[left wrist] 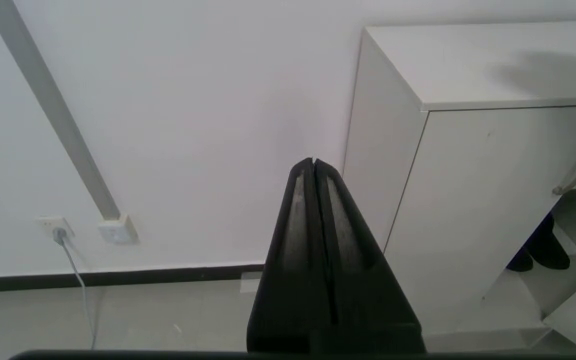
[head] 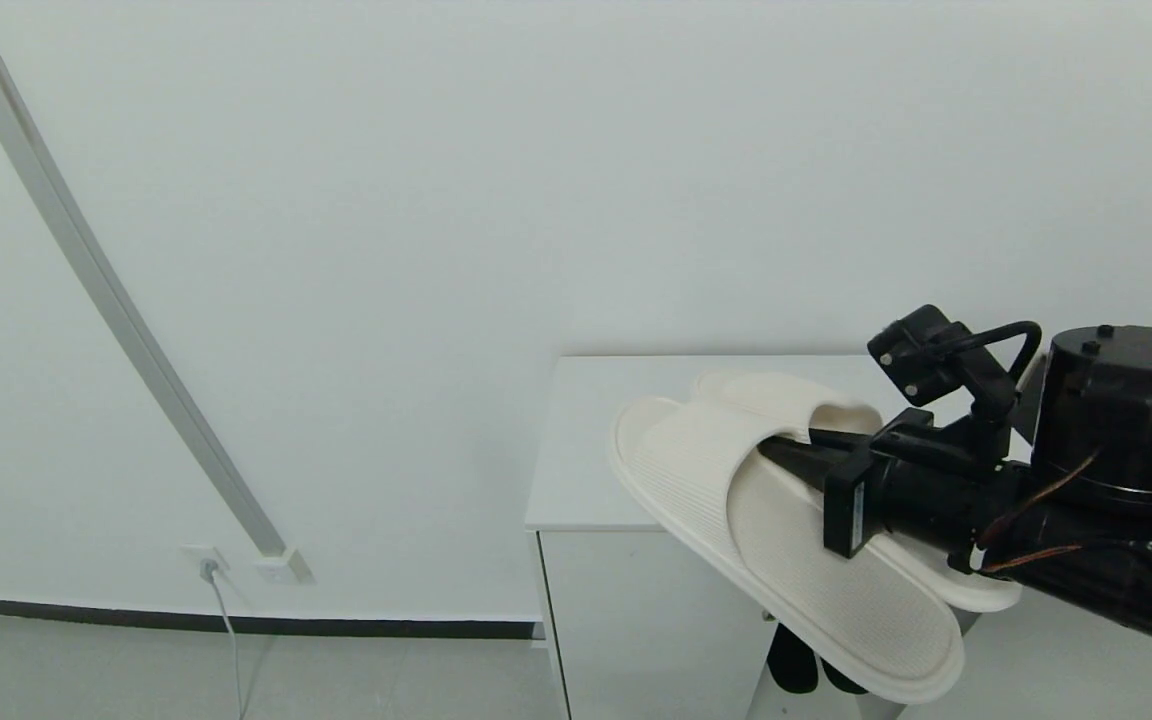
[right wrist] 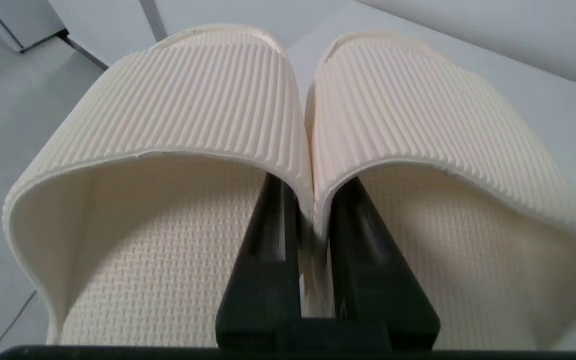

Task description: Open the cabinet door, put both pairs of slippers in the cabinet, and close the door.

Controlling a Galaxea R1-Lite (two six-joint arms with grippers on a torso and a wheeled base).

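A pair of slippers (head: 806, 560) is held pinched at the inner edges by the right gripper (head: 781, 452) over the front of the cabinet (head: 576, 470), apparently already opened, so lowering it inside is probably required next; the left gripper (left wrist: 314, 175) is closed, empty.

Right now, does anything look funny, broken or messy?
Nothing is spilled or broken. The only funny-looking bit is the slippers: they sit tilted over the front edge of the cabinet, because the right gripper is pinching the pair together, with one finger inside each slipper.
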